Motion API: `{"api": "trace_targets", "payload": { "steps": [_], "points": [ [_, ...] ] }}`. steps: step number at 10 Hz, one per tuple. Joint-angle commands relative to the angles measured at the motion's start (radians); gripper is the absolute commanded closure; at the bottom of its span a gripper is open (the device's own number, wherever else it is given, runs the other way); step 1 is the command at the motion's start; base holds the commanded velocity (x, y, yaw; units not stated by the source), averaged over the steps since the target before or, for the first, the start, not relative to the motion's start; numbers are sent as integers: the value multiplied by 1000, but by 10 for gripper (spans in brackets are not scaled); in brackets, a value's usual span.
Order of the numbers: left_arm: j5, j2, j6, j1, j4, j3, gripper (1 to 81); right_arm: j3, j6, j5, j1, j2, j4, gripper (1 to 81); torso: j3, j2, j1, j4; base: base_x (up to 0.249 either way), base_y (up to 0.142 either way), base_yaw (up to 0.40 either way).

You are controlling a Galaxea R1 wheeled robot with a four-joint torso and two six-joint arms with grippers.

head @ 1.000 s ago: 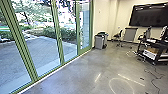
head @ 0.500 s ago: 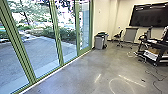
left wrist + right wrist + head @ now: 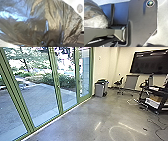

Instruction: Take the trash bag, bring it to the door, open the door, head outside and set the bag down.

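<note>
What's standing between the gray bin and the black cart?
Head view: a dark chair and a gray upright panel stand between bin and cart, near the back wall.

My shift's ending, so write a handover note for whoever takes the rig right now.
Left gripper: grip unclear; the trash bag looms close to its wrist camera.
Right gripper: grip unclear; part of the bag shows in its wrist view.
Done: bag apparently picked up.
Remaining: robot is indoors beside green-framed glass panels; going outside and putting the bag down remain.
</note>
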Motion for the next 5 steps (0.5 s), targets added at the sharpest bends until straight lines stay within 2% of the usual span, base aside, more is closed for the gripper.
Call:
{"api": "trace_targets", "payload": {
  "steps": [1, 5],
  "points": [
    [67, -2, 10, -45, 5, 5, 811, -1, -2, -78, 47, -3, 1, 10, 0, 0, 0, 0, 120, 0, 0],
    [67, -2, 8, -44, 5, 5, 811, -1, -2, -77, 47, 0, 1, 10, 0, 0, 0, 0, 120, 0, 0]
  ]
}}
